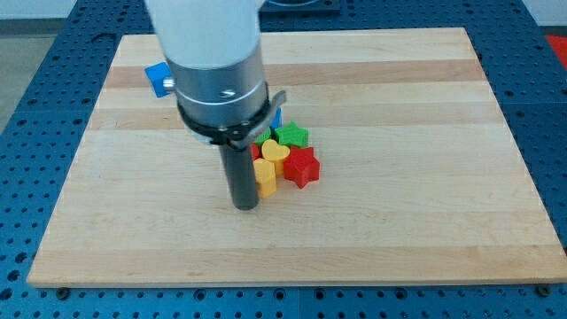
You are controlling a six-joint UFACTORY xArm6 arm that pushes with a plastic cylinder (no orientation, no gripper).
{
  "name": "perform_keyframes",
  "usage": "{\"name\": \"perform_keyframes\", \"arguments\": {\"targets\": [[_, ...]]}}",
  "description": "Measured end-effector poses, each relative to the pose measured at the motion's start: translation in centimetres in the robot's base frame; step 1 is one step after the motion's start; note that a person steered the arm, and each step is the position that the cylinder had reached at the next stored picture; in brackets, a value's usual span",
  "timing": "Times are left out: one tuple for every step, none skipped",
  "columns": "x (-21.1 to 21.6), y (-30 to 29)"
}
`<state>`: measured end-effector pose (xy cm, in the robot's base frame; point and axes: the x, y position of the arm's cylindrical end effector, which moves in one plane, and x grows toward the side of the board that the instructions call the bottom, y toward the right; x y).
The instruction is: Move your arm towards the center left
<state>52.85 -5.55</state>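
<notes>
My tip (245,206) rests on the wooden board (399,221) a little below its middle, just left of a tight cluster of blocks. Closest to it is a yellow block (265,175), touching or nearly touching the rod's right side. A yellow heart (276,152) sits above that. A red star (302,166) is to the right and a green star (291,136) above. A sliver of a red block (255,150) and a bit of a blue block (277,118) show beside the arm. Another blue block (159,78) lies at the upper left, partly hidden by the arm.
The arm's white and grey body (217,71) covers the upper middle of the board and hides what lies behind it. A blue perforated table (35,106) surrounds the board on all sides.
</notes>
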Motion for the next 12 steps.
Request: {"name": "perform_keyframes", "arguments": {"targets": [[0.0, 2.0], [0.3, 1.5], [1.4, -1.8], [1.3, -6.2], [0.2, -7.9], [0.2, -8.3], [0.2, -10.4], [0.0, -14.6], [-1.8, -16.3], [-5.0, -16.8], [-5.5, -18.1], [-7.6, -18.1]]}}
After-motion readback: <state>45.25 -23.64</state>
